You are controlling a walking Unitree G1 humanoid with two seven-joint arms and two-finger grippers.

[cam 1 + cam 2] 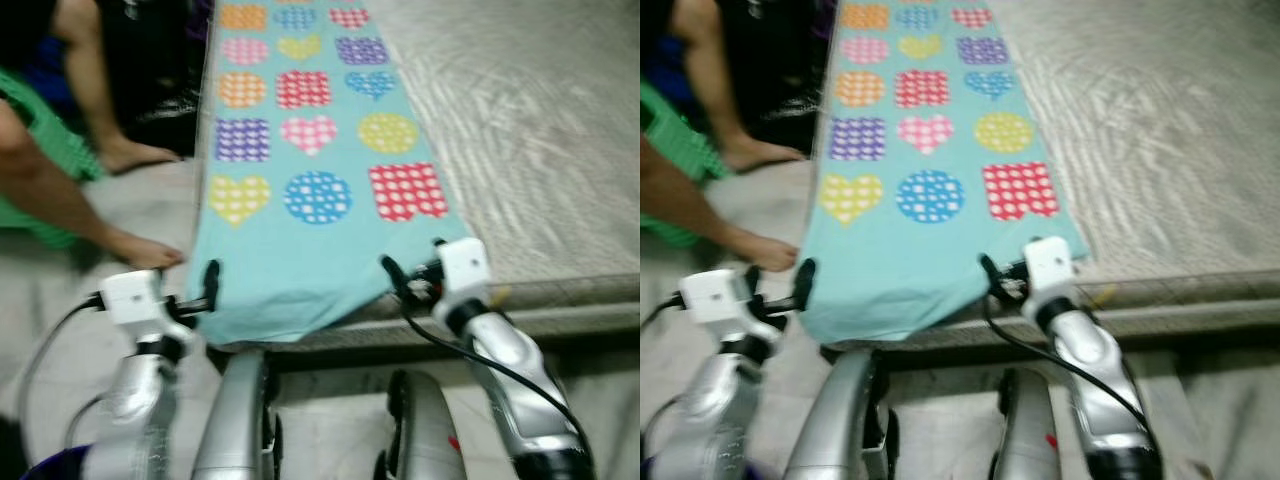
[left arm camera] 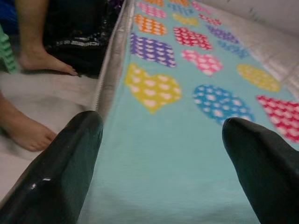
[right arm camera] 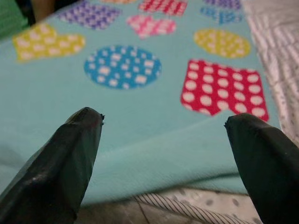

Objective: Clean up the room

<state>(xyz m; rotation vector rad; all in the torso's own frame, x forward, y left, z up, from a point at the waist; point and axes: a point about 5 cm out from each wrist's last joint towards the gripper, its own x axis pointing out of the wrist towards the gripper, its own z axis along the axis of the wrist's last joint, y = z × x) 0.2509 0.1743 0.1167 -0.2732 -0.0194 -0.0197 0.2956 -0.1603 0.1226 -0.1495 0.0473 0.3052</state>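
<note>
A long turquoise blanket with bright dotted hearts, circles and squares (image 1: 300, 170) lay on the grey mattress (image 1: 520, 120). Both the left gripper (image 2: 161, 140) and right gripper (image 3: 163, 135) hung wide open at the blanket's near edge.

Blanket (image 1: 300, 150): light turquoise, printed with rows of polka-dotted hearts, circles and squares in yellow, blue, red, purple, pink and orange. Mattress (image 1: 530, 120): pale grey-white with a fine wavy stripe; its edge (image 3: 187, 205) shows thin dark stripes and small dots. Left end effector (image 1: 208, 283) and right end effector (image 1: 392, 275): black fingers on silver arms.
</note>
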